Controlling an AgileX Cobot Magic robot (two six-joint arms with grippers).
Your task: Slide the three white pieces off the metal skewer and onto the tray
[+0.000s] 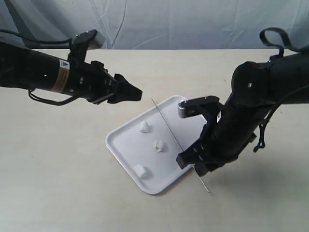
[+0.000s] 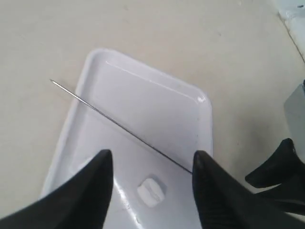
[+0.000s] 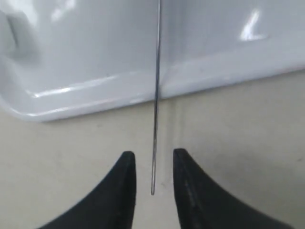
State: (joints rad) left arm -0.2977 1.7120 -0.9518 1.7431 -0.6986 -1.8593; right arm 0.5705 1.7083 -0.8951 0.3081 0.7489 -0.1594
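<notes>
Three white pieces (image 1: pixel 144 127) (image 1: pixel 158 145) (image 1: pixel 141 170) lie loose on the white tray (image 1: pixel 116 147), none of them on the metal skewer (image 1: pixel 166 123). The bare skewer slants across the tray, its far tip beyond the back rim and its near end past the front rim. My right gripper (image 1: pixel 197 166) is open at that near end. In the right wrist view the skewer (image 3: pixel 156 95) runs between the fingertips of the right gripper (image 3: pixel 153 155) with a gap on each side. My left gripper (image 2: pixel 152 155) hangs open above the table, tilted toward the tray.
The tray sits on a beige tabletop (image 1: pixel 58 159) with a pale cloth backdrop (image 1: pixel 169 24) behind. The dark right arm (image 2: pixel 281 167) shows at the edge of the left wrist view.
</notes>
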